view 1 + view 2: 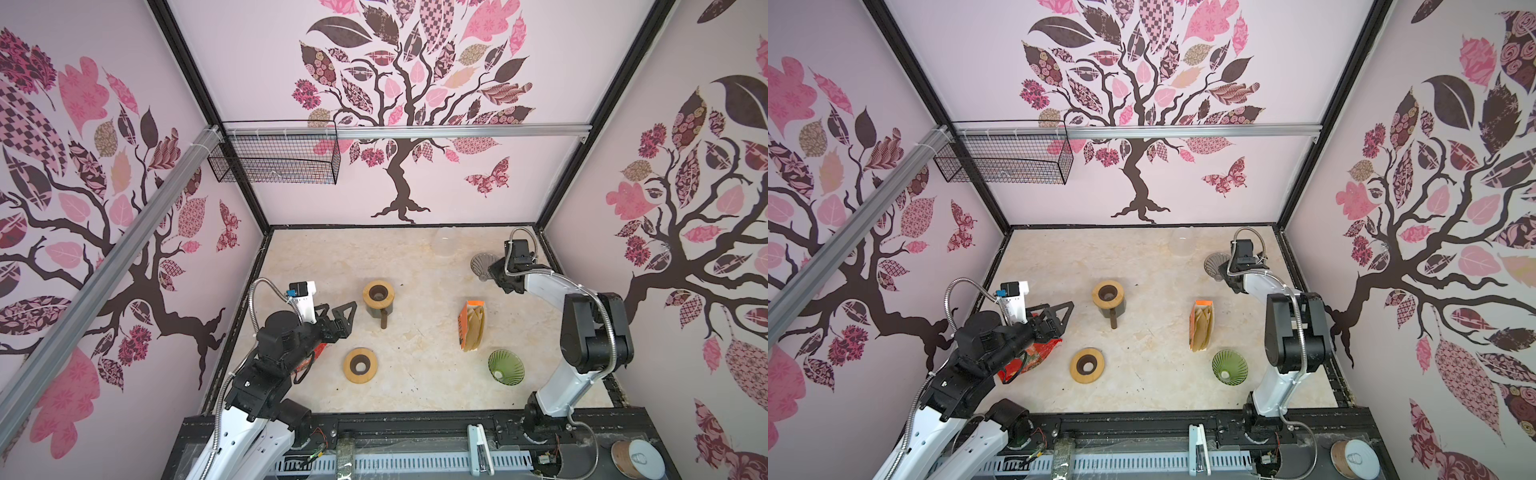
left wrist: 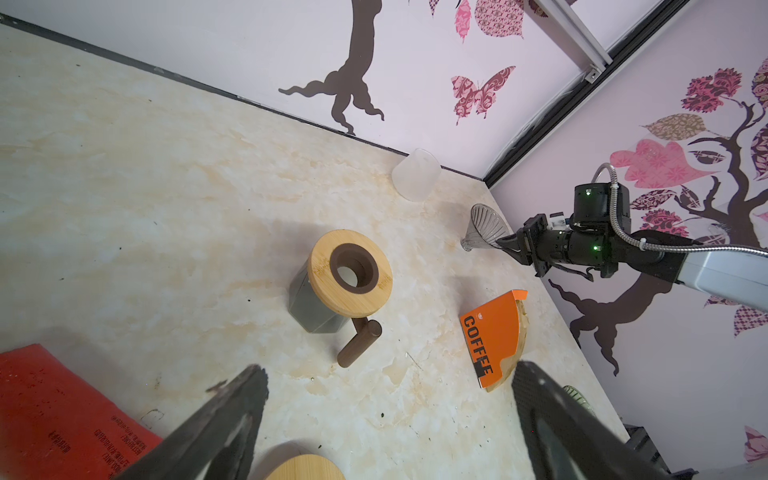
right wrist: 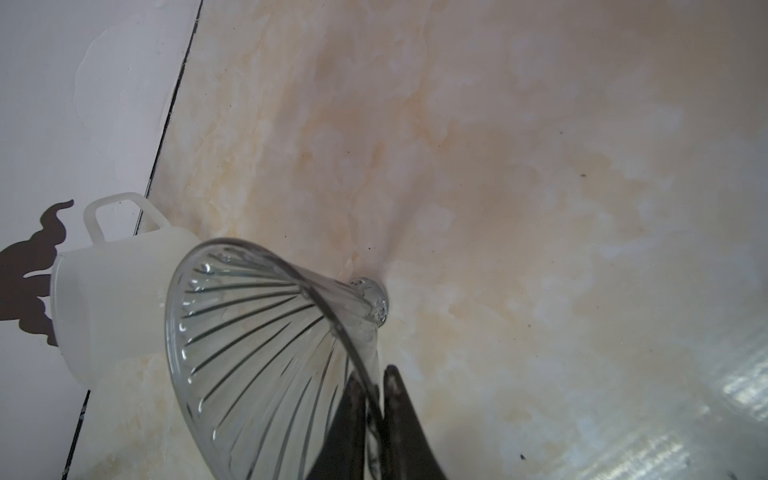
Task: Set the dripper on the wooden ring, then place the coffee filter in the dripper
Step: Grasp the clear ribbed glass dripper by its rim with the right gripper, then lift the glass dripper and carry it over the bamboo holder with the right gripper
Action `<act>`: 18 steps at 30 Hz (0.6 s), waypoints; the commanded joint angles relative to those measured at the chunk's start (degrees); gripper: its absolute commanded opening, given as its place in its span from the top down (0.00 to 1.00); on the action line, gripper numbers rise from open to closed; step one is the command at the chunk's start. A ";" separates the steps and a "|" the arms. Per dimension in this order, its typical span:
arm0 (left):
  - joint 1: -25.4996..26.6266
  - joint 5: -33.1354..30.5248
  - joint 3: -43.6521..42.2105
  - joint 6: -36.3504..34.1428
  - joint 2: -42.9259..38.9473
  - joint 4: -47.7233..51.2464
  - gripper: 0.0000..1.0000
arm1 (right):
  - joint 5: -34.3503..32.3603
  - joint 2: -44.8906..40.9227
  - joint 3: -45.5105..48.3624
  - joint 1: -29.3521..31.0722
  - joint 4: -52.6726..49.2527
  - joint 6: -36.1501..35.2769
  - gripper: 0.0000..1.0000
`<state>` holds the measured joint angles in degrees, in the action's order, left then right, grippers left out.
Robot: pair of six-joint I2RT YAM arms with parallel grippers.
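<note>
The clear glass dripper (image 1: 481, 264), a ribbed cone with a narrow spout, is tilted on its side at the far right of the desk (image 1: 415, 257). Its spout points low toward the surface, and the right pincer (image 3: 371, 376) pinches its rim wall. The tan paper coffee filters (image 1: 475, 330) stand on edge in an open orange pack (image 2: 494, 332), right of centre and well apart from the dripper.

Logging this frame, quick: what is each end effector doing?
Left end effector: open, empty.
Right end effector: shut on the clear glass dripper rim.
</note>
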<state>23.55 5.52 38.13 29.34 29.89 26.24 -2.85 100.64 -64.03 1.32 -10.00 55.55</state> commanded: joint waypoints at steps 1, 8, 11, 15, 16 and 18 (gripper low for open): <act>-0.30 0.30 -1.32 -1.09 0.17 -1.01 0.05 | 0.31 1.76 -2.70 0.00 -1.75 0.51 0.88; -0.36 0.21 -1.23 -1.08 0.26 -0.93 0.05 | -0.20 -0.45 -1.46 -0.01 -0.55 0.22 0.92; -0.38 0.13 -1.29 -1.08 0.17 -0.92 0.05 | -0.49 -2.11 -0.92 -0.01 0.19 -0.19 0.92; -0.50 -0.31 -1.52 -0.70 0.34 -1.05 0.05 | -0.32 -5.24 0.15 -0.01 1.31 -1.92 0.95; -0.57 -0.30 -1.50 -0.65 0.42 -1.10 0.05 | -0.32 -6.42 0.71 -0.06 1.95 -2.34 0.96; -0.62 -0.28 -1.45 -0.68 0.56 -1.01 0.05 | -0.56 -8.79 2.22 -0.02 3.17 -2.73 0.97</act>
<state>23.22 5.43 38.13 28.91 30.24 26.26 -2.76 97.95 -62.15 1.32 -9.37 54.02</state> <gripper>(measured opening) 0.954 0.088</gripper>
